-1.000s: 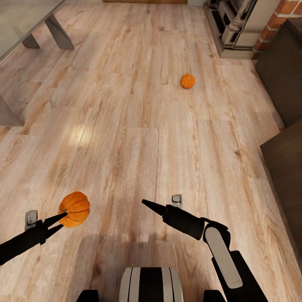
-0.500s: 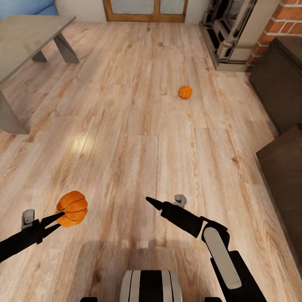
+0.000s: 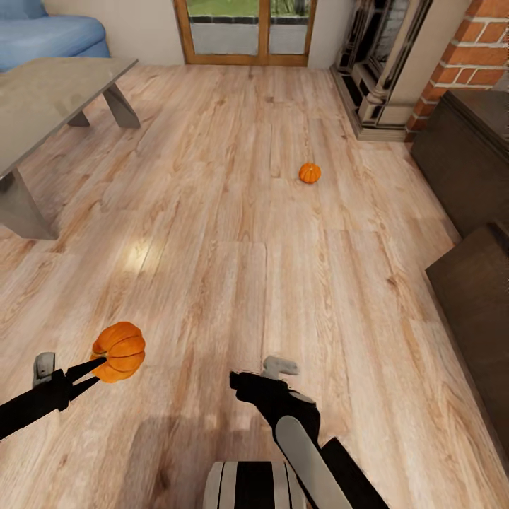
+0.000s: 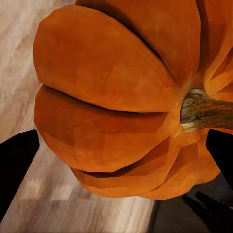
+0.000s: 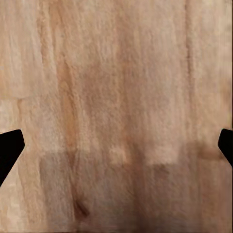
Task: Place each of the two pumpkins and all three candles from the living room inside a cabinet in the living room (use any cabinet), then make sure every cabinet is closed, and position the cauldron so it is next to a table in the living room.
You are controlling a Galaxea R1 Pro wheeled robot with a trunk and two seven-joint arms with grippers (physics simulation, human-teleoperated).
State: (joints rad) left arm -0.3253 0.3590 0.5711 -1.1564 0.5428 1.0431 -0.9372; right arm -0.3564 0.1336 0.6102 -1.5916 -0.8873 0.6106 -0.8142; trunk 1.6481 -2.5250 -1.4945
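Left gripper is clamped on one pumpkin, holding it clear above the wooden floor; from the left wrist its stem points sideways between the dark fingers. The right gripper points down at bare boards, its fingertips spread wide and carrying nothing. Further out, the second pumpkin sits alone on the floor, with the table off to the left and the dark cabinet to the right. This looks like the carry step: next comes moving straight ahead to the second pumpkin with the held pumpkin still in the left gripper.
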